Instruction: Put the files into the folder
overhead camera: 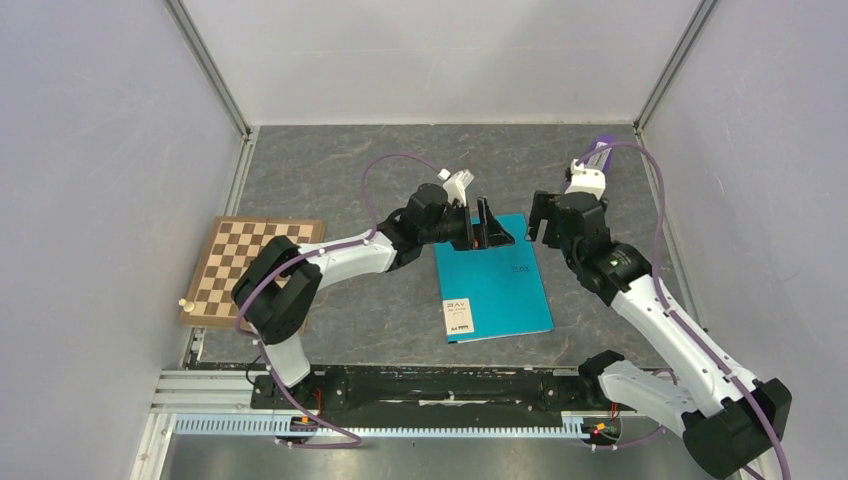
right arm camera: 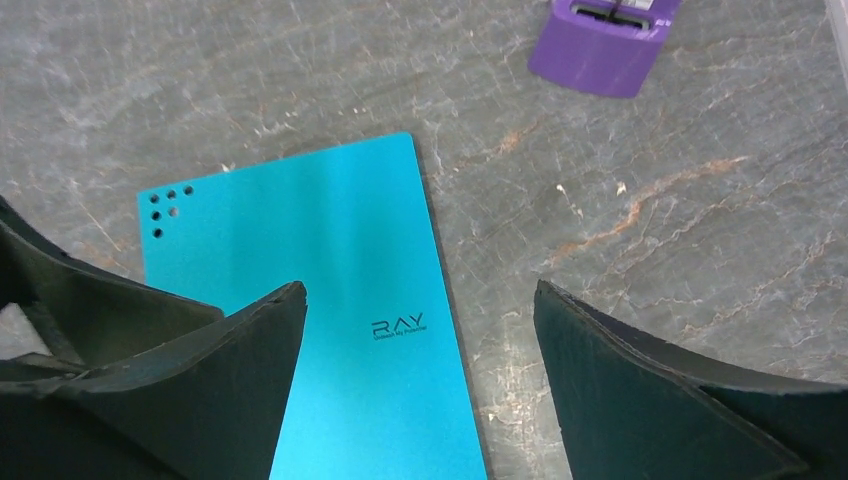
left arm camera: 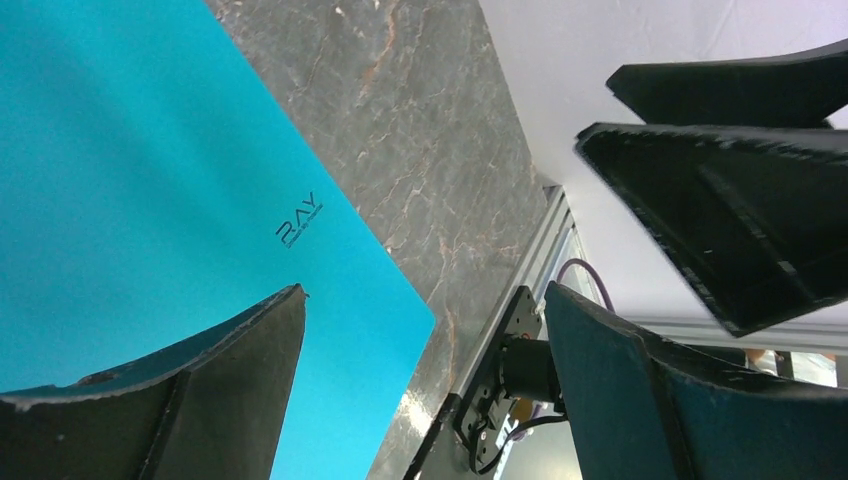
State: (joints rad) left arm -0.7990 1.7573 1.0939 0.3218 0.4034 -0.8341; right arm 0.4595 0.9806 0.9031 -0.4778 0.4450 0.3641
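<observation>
- Folder (overhead camera: pixel 500 275) lies shut and flat on the grey marbled table (overhead camera: pixel 330 170), teal cover up. It sits just beyond the arm bases, with its long sides running roughly six to twelve o'clock.
- On the cover's near corner, at seven o'clock from the folder's middle, sits a white label (overhead camera: pixel 459 316).
- At nine o'clock, well apart from the folder and against the left wall, lies a chessboard (overhead camera: pixel 250 262). A small white pawn (overhead camera: pixel 183 302) stands at its near left corner.
- At eleven o'clock from the folder's middle, the left gripper (overhead camera: pixel 478 226) hovers over the far edge. Its jaws are spread wide with nothing between them.
- At one o'clock, beside the folder's far right corner, the right gripper (overhead camera: pixel 540 220) faces the left one. Its jaws are also wide apart and hold nothing; its wrist view shows only the cover and bare table in the gap.
- Farthest out, at one o'clock near the right wall, rests a purple block (right arm camera: pixel 600 45).
</observation>
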